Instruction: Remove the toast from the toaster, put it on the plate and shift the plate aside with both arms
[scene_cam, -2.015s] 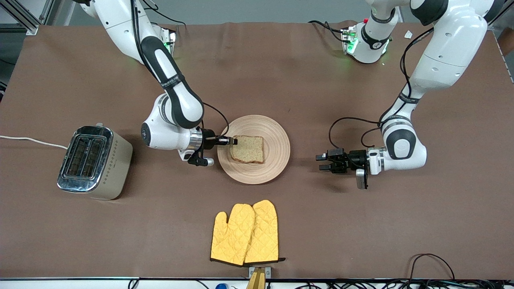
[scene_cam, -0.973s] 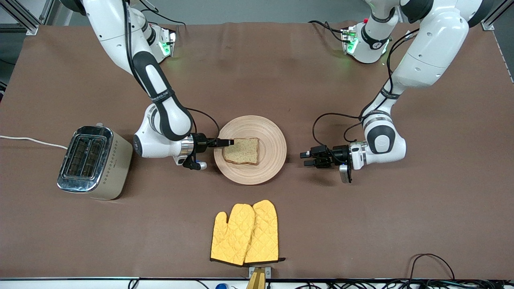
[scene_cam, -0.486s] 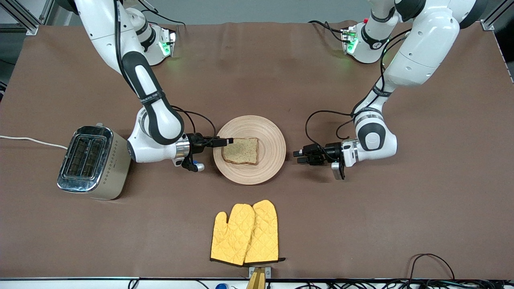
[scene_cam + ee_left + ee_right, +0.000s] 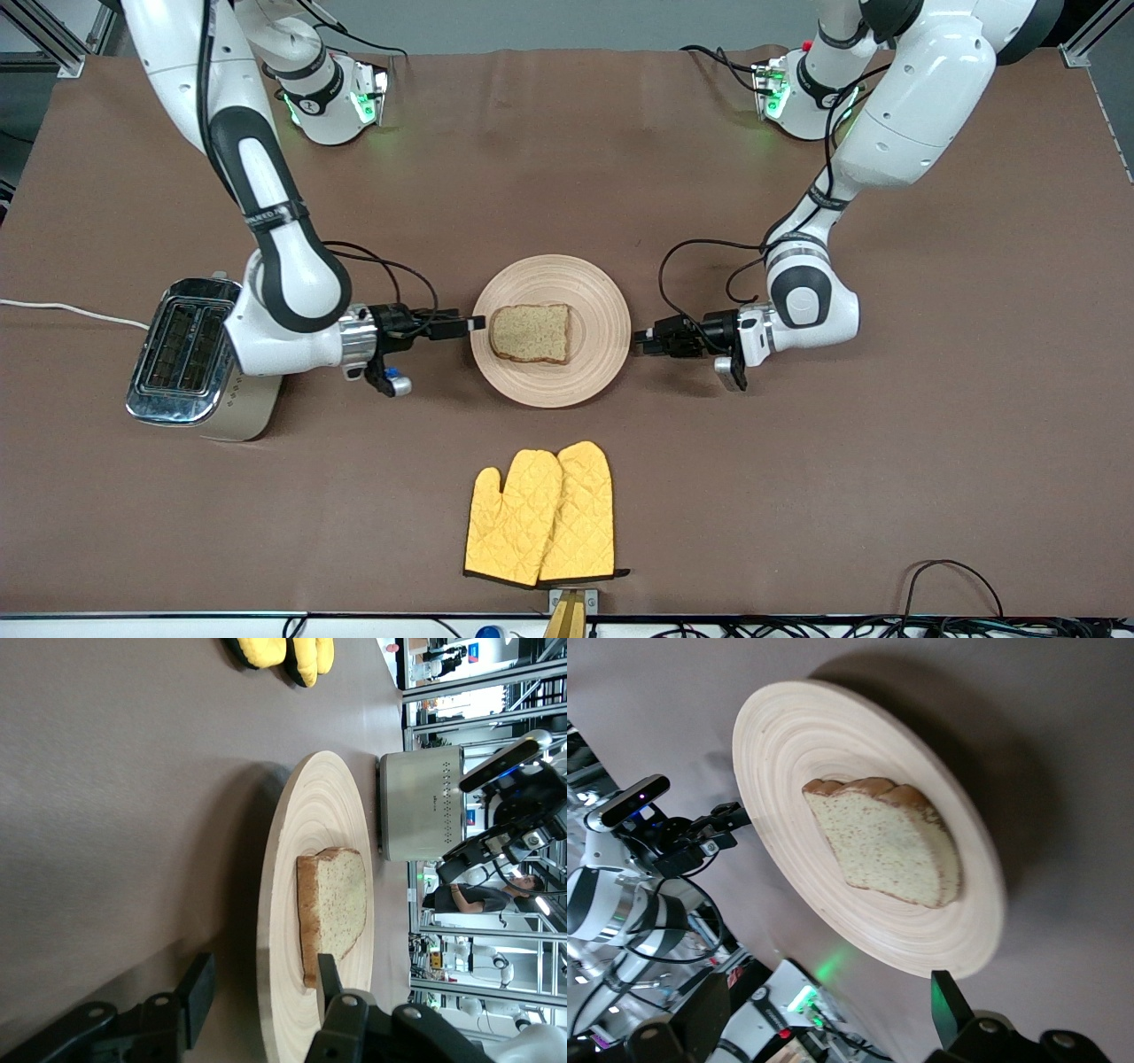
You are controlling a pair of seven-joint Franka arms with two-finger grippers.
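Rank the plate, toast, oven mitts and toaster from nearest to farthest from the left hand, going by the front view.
From the left hand:
1. plate, its rim right at the hand
2. toast, on the plate
3. oven mitts, nearer the camera
4. toaster, at the right arm's end

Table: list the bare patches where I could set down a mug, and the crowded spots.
Bare cloth lies between the plate and the arm bases, and between the mitts and the toaster. Crowded: the row across the middle, where the right tool and left tool flank the plate with the toast.
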